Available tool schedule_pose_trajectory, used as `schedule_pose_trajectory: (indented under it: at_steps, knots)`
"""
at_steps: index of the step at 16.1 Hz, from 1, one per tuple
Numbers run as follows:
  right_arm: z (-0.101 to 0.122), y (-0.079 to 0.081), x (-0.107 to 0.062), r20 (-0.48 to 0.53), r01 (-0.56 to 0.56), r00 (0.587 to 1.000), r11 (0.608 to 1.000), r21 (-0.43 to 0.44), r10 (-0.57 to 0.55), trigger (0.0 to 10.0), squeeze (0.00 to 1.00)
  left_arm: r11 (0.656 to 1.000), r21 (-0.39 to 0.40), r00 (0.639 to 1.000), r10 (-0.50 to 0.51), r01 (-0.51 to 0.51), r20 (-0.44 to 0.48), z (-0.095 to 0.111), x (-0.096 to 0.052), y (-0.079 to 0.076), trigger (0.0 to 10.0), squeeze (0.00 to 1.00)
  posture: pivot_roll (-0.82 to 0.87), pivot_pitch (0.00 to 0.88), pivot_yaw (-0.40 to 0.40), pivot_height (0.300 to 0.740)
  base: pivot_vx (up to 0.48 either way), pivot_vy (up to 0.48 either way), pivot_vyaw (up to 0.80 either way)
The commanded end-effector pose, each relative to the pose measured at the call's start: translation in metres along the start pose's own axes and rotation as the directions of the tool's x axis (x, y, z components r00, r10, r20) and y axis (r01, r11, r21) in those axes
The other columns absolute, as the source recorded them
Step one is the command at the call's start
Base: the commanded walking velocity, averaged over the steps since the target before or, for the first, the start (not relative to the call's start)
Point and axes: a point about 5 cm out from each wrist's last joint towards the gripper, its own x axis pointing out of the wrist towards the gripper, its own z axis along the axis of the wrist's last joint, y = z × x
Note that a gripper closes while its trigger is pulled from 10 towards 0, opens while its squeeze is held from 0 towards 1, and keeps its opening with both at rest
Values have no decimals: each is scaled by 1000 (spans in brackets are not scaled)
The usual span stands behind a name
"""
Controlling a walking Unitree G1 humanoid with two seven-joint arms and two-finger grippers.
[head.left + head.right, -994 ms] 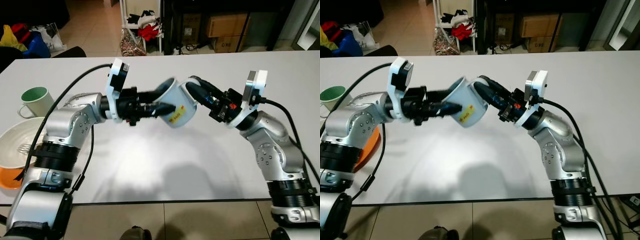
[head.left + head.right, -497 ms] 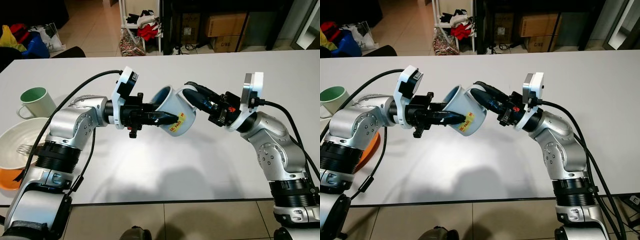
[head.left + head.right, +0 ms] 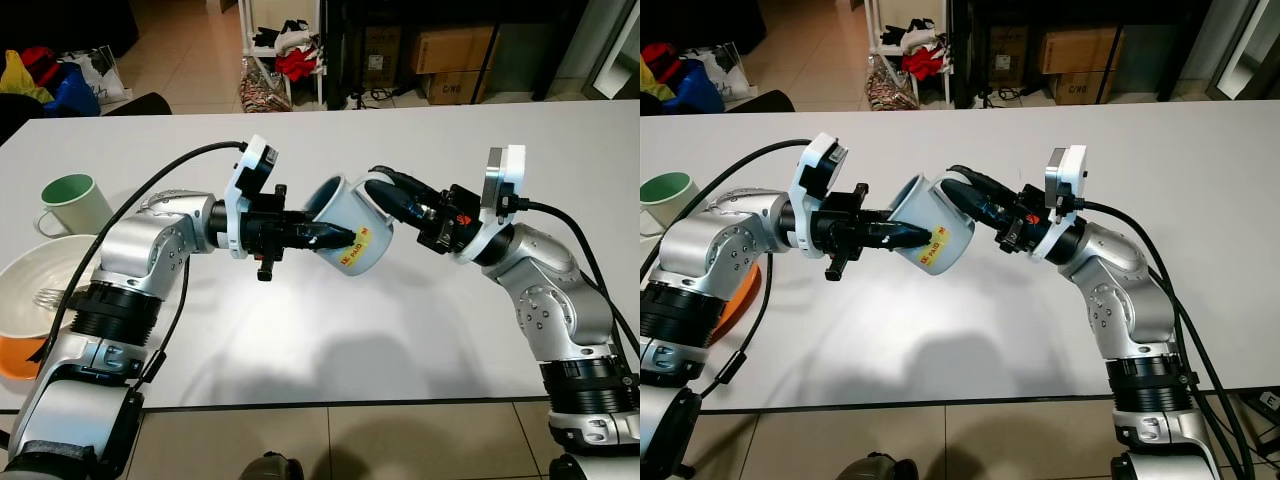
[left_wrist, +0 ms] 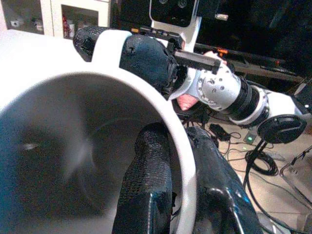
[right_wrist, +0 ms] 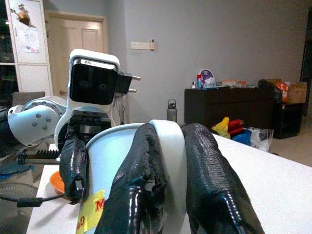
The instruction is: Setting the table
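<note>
Hanging mid-air above the white table (image 3: 330, 330), the white cup (image 3: 345, 222) sat between both arms. Left gripper (image 3: 335, 238) pinched its near rim, fingers astride the wall, right gripper the handle. Looked light, rigid, prob slick; rim and handle were the only holds. Axis tilted, mouth up and toward the far-left.

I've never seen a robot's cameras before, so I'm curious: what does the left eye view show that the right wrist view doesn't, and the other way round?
Left eye view alone: a green mug, a white bowl and boxes on the floor.

Right wrist view alone: a door, a dark sideboard and a grey wall.

Both: the white cup with its yellow label, gripped on its rim by the left gripper and on its handle by the right gripper.
</note>
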Motion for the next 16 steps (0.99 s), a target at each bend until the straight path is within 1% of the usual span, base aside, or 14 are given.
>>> schedule_pose_trajectory:
  at_steps: [1, 3, 5, 6, 7, 8, 9, 10, 11, 12, 13, 14, 15, 16]
  knots:
    - [9, 4, 3, 1, -45, 999, 999, -27, 45, 10000, 1000, 999, 42, 1000, -8, 9, -17, 8, -1, 1, 0, 0, 49, 0, 90, 740, 0, 0, 0]
    - [7, 5, 1, -14, -45, 999, 999, -18, 45, 10000, 1000, 996, 89, 998, -1, 6, -56, 11, -2, 1, 0, 0, 48, 0, 90, 740, 0, 0, 0]
    - [4, 5, -2, -31, -46, 998, 998, 33, 47, 10000, 1000, 985, 172, 987, 35, -7, -156, 12, -5, 3, 0, 0, 46, 0, 92, 740, 0, 0, 0]
    - [1, 6, -4, -51, -51, 997, 996, 75, 55, 10000, 1000, 975, 224, 975, 50, -1, -215, 12, -6, 4, 0, 0, 42, 0, 95, 740, 0, 0, 0]
    - [0, 6, -6, -65, -35, 997, 996, 81, 41, 10000, 1000, 965, 262, 967, 53, 14, -248, 14, -7, 4, 0, 0, 41, 0, 97, 740, 0, 0, 0]
    - [-1, 6, -6, -68, -25, 997, 995, 94, 32, 10000, 1000, 961, 275, 965, 52, 22, -257, 16, -7, 3, 0, 0, 39, 0, 98, 740, 0, 0, 0]
    - [-2, 6, -6, -84, -16, 996, 995, 97, 25, 10000, 1000, 956, 293, 962, 53, 29, -270, 18, -7, 3, 0, 0, 38, 0, 100, 740, 0, 0, 0]
    - [-5, 7, -6, -160, -5, 987, 996, 85, 19, 10000, 1000, 938, 341, 945, 52, 64, -322, 22, -5, 3, 0, 0, 35, 0, 103, 740, 0, 0, 0]
    - [-5, 7, -6, -160, -5, 987, 996, 85, 19, 10000, 1000, 938, 341, 945, 52, 64, -322, 22, -5, 3, 0, 0, 35, 0, 103, 740, 0, 0, 0]
    - [-8, 8, -5, -202, -7, 979, 998, 67, 21, 10000, 1000, 929, 360, 932, 48, 90, -359, 22, -4, 2, 0, 0, 34, 0, 103, 740, 0, 0, 0]
    - [-14, 9, -5, -280, -13, 960, 1000, 9, 15, 10000, 431, 921, 373, 921, 44, 112, -386, 22, -3, 1, 0, 0, 33, 0, 104, 740, 0, 0, 0]
    - [-16, 10, -5, -303, -19, 953, 1000, 1, 18, 10000, 0, 916, 381, 916, 42, 124, -400, 22, -2, 1, 0, 0, 33, 0, 104, 740, 0, 0, 0]
    - [-21, 10, -3, -337, -19, 942, 1000, -25, 9, 10000, 0, 912, 385, 904, 36, 146, -426, 21, -1, 1, 0, 0, 37, 0, 105, 740, 0, 0, 0]
    - [-21, 9, -1, -334, -16, 943, 999, -51, -2, 10000, 0, 908, 390, 891, 41, 156, -452, 19, -2, 1, 0, 0, 38, 0, 104, 740, 0, 0, 0]
